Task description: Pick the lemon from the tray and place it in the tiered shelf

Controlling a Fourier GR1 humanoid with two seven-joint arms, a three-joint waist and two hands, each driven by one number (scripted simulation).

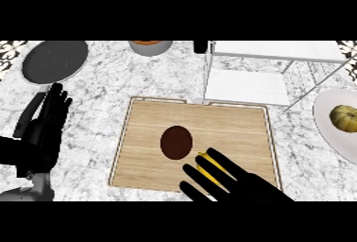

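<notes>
Reaching in from the lower edge of the head view, the robot's black right hand (230, 182) lies over the near right part of the light wooden rectangular tray (230, 124), its fingers (217, 164) spread nearly straight over the small yellow lemon (203, 157), of which only a sliver shows between them near the tray's near edge. Just beside the fingertips, toward the tray's middle, sits a dark brown oval object (176, 142), lying flat on the wood and apart from the lemon. The tray rests on the white and grey marbled counter (140, 75), roughly centred. At the counter's left edge the black left hand (47, 124) rests open, fingers straight and pointing away, holding nothing and well apart from the tray. Beyond it, in the far left corner, lies a dark grey round pan (54, 61) whose black handle runs toward the left hand. At the counter's far edge stands a grey round bowl (150, 47) with something orange inside. To the far right, just beyond the tray's far right corner, stands the white metal-framed tiered shelf (247, 85), and at the right edge a white round plate (333, 130) carries a golden-brown lumpy food item (344, 116).
</notes>
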